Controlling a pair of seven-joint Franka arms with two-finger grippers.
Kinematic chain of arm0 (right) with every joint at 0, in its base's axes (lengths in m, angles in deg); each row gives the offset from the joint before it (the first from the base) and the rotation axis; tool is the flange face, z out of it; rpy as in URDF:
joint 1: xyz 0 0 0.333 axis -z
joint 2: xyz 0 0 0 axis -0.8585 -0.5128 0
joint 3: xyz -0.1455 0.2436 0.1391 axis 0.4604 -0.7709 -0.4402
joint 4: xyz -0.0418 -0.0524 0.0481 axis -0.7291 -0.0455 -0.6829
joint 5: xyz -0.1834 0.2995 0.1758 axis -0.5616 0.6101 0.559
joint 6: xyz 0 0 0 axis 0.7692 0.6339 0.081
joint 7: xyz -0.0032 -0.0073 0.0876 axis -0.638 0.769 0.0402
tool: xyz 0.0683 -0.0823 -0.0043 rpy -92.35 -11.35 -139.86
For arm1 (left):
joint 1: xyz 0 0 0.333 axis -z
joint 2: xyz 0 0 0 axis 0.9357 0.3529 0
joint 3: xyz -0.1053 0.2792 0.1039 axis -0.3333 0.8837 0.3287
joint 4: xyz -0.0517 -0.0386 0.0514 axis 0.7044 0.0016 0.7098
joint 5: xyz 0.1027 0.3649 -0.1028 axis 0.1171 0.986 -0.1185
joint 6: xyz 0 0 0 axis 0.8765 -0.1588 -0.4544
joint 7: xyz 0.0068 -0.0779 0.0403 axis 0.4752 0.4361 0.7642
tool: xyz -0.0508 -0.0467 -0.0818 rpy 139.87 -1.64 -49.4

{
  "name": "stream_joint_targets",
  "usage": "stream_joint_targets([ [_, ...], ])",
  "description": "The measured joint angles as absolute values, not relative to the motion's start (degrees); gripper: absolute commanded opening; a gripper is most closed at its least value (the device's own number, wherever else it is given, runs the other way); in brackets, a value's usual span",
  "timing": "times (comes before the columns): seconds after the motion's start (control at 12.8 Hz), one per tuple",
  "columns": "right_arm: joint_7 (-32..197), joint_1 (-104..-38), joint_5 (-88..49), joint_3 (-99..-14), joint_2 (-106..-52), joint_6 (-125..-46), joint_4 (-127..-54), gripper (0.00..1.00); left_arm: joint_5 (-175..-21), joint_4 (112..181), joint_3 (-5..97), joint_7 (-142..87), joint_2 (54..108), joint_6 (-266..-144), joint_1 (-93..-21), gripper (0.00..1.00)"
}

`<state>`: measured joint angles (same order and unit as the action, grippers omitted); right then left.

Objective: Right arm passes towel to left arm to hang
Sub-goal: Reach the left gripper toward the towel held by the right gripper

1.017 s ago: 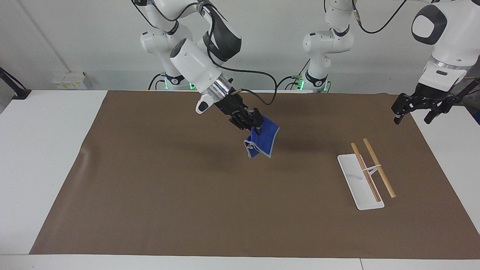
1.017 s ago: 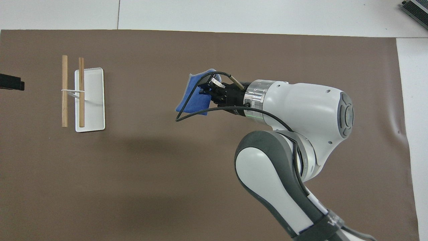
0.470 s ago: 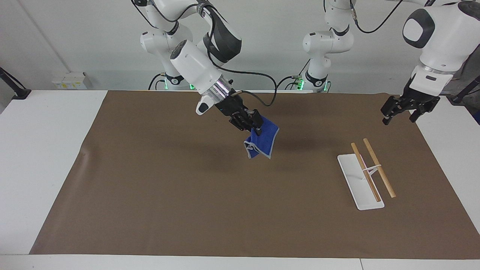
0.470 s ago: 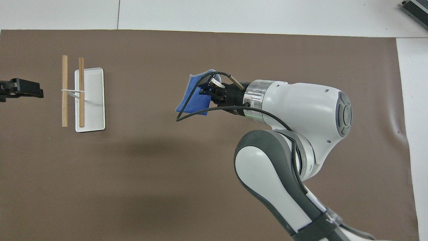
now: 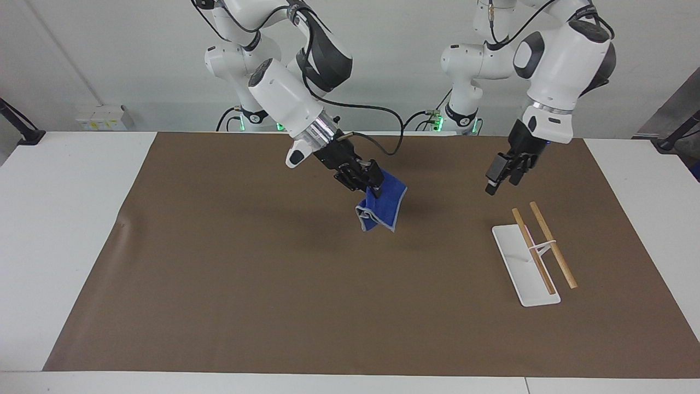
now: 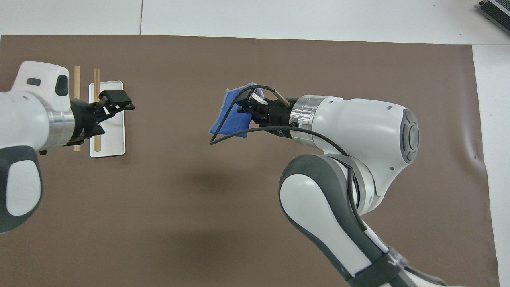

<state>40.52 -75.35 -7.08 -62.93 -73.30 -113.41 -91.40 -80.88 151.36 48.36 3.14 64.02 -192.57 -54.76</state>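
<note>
**Operator:** While the handover is pending, which relation governs the next move?

**Technician:** The gap between the left gripper (image 5: 500,176) and the towel (image 5: 383,207). The towel hangs in the air over the middle of the brown mat (image 5: 219,273), pinched at its upper corner by the right gripper (image 5: 367,181), whose fingers are pressed together on the cloth. From the left gripper, the towel lies toward the right arm's end of the table, well apart, with open mat below the space between them.

**Operator:** How does the cloth hang?

**Technician:** Its long axis runs downward from the pinch point; the lower folded edge droops free below the fingers. That free lower part is, in my judgement, the accessible section for a second grasp.

**Operator:** State of the left gripper?

**Technician:** It hovers over the mat, pointed down and toward the towel. In the overhead view its fingers (image 6: 118,97) appear spread, nothing between them.

**Operator:** Anything nearby?

**Technician:** The hanging rack (image 5: 525,265), a white base plate carrying two wooden rods (image 5: 552,244), stands on the mat toward the left arm's end, partly hidden below the left gripper in the overhead view. It is not between gripper and towel.

**Operator:** Obstructions?

**Technician:** The black cable (image 6: 223,131) looping from the right arm's wrist passes close beside the towel. An approaching finger could likely snag it.
</note>
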Motion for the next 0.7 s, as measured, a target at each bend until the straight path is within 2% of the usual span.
stream_joint_targets([
  [0.39,40.5,-75.3,-7.1,-62.9,-73.3,-113.4,-91.4,0.0,-82.8,157.2,48.3,27.8,64.0,-205.1,-44.9,1.0],
  [0.7,40.5,-75.3,-7.1,-62.9,-73.3,-113.4,-91.4,0.0,-85.7,158.4,48.3,39.6,66.6,-215.5,-39.3,1.0],
])
